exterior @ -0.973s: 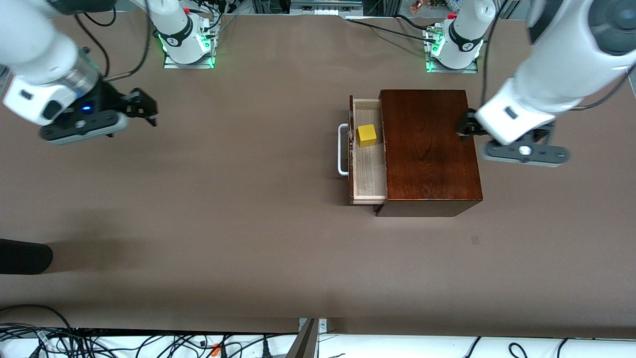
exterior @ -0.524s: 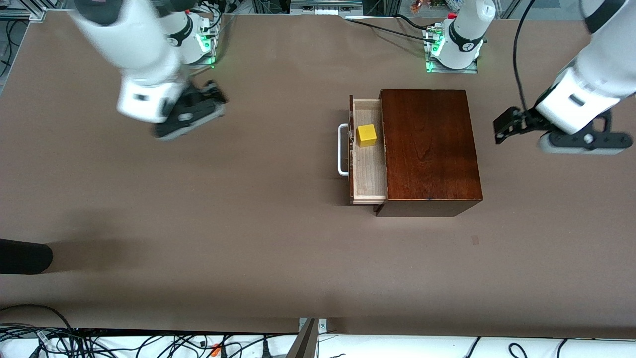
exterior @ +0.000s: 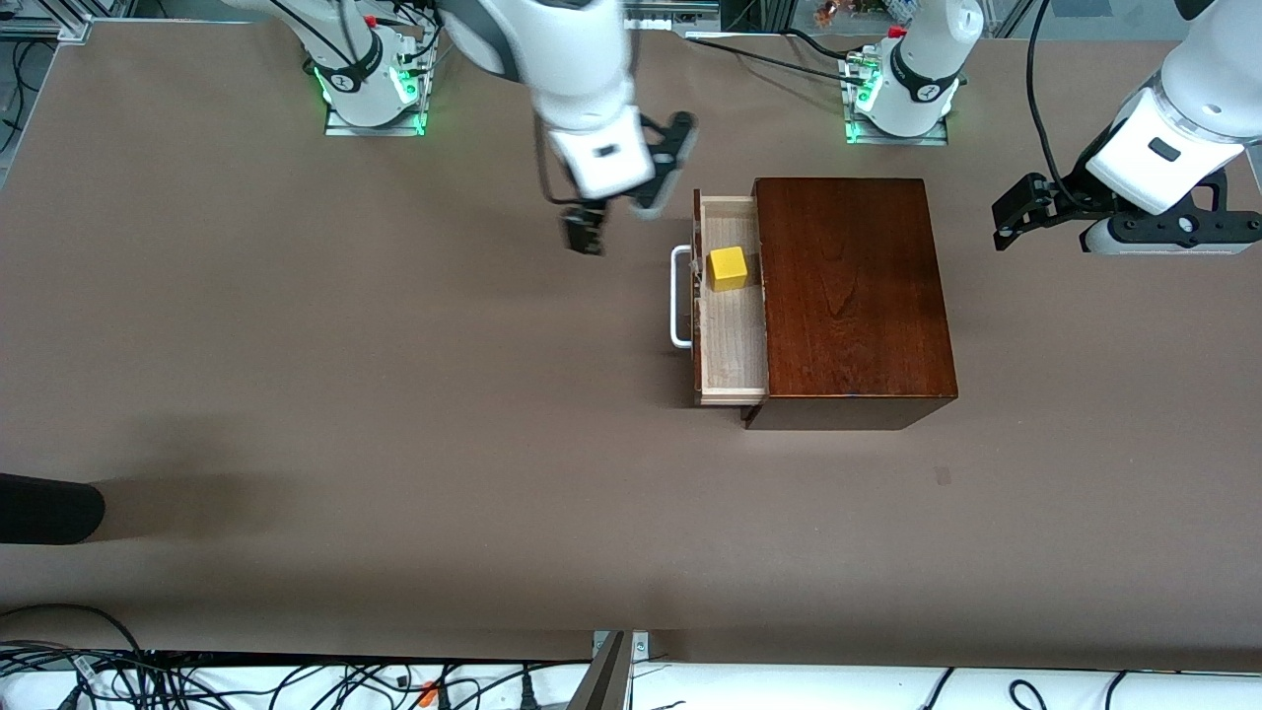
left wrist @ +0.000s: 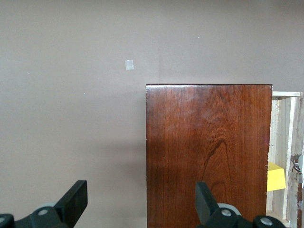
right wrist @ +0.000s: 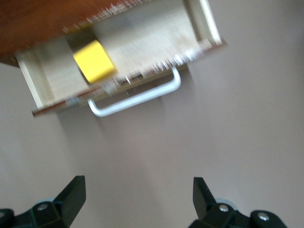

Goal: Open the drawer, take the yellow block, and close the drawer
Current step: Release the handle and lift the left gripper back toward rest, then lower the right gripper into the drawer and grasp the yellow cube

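The right gripper [exterior: 619, 187] has swept in from the right arm's end of the table within the last second and now hangs over bare tabletop just beside the drawer's handle, while the left gripper [exterior: 1020, 209] has drawn back off the box toward the left arm's edge of the table. Both sets of fingers stand wide apart and carry nothing.

The drawer [exterior: 732, 316] is pulled out of the dark mahogany box [exterior: 853, 296], its long axis running from the base edge of the table toward the front-camera edge, its white bar handle [exterior: 678, 296] parallel to that axis and facing the right arm's end. The yellow block [exterior: 728, 267] sits on the tray's pale wood floor, in the part of the tray nearer the base edge, close against the drawer front.

From the right gripper, the block lies a short way toward the box and slightly nearer the front camera, past the handle and the drawer front. The right arm is plainly the nearer one, so the pick looks to be its job: over the front panel, then down.

The block is a small bright cube with clean edges, one face seemingly square to the tray, though the right wrist view [right wrist: 94, 61] is smeared.
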Tool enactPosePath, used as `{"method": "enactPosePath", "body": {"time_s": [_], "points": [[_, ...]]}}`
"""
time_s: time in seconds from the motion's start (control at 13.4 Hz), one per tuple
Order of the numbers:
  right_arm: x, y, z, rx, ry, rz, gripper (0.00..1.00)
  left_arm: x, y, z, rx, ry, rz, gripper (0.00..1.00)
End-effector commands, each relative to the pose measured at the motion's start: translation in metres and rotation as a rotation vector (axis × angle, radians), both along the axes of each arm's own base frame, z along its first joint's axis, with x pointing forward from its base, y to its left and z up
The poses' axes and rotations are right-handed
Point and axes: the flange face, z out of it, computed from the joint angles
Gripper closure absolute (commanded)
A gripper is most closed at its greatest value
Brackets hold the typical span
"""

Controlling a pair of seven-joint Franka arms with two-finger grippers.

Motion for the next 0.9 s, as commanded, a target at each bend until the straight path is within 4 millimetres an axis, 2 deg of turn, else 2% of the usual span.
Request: {"method": "enactPosePath", "body": {"time_s": [0.0, 0.07, 0.3, 0.6, 0.82], "points": [[0.004, 0.058, -0.020, -0.024, -0.074, 0.133, 0.00, 0.000, 0.000, 0.006, -0.019, -0.009, -0.014, 0.00], [-0.002, 0.074, -0.025, -0.020, -0.082, 0.178, 0.00, 0.001, 0.001, 0.006, -0.020, -0.008, -0.012, 0.00], [-0.014, 0.100, -0.058, -0.020, -0.080, 0.221, 0.00, 0.001, -0.003, 0.006, -0.019, -0.009, -0.014, 0.00], [-0.027, 0.127, -0.107, -0.018, -0.100, 0.273, 0.00, 0.001, -0.002, 0.006, -0.019, -0.009, -0.014, 0.00], [-0.025, 0.136, -0.132, -0.017, -0.105, 0.282, 0.00, 0.001, -0.001, 0.006, -0.019, -0.009, -0.013, 0.00]]}}
